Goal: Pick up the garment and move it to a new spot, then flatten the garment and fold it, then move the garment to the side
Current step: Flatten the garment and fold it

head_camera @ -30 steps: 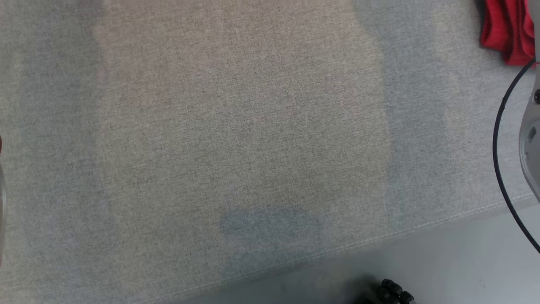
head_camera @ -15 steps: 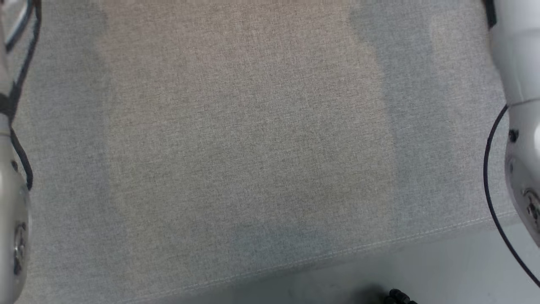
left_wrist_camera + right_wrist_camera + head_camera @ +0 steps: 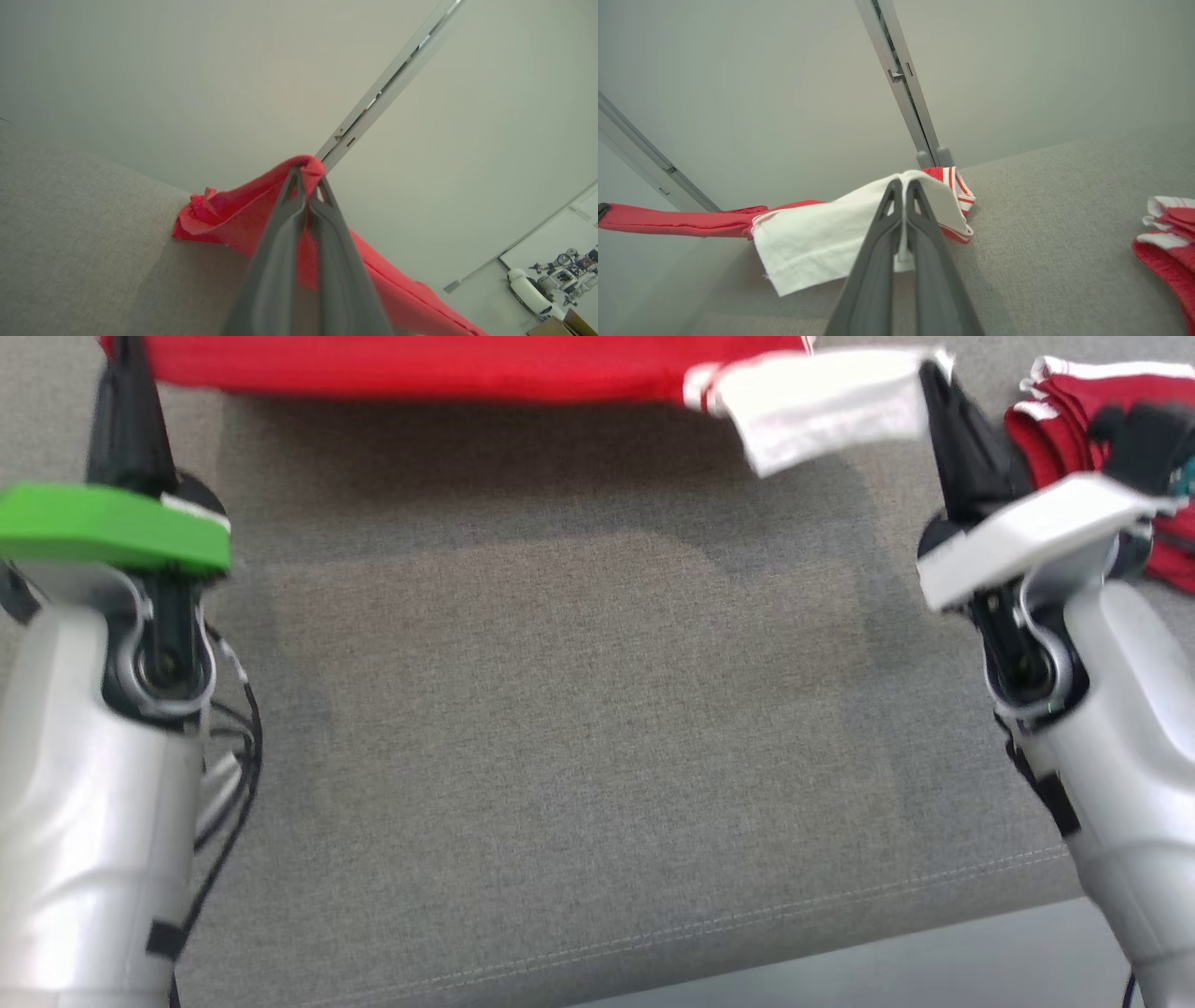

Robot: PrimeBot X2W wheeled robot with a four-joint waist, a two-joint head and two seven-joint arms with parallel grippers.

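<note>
Garment location and look? (ops)
12 o'clock in head view, stretched between both grippers over the grey cloth surface. Red body, white panel at 1 o'clock, red-white striped trim. Too blurred to read any label. (rig)
Grippers? (ops)
Left gripper clamped on the red edge, 11 o'clock. Right gripper clamped on the white panel. Second red-white pile at 2 o'clock, apart. (rig)

Both arms stretch forward (wrists roughly level), left gripper and right gripper pinched tight on the garment.
</note>
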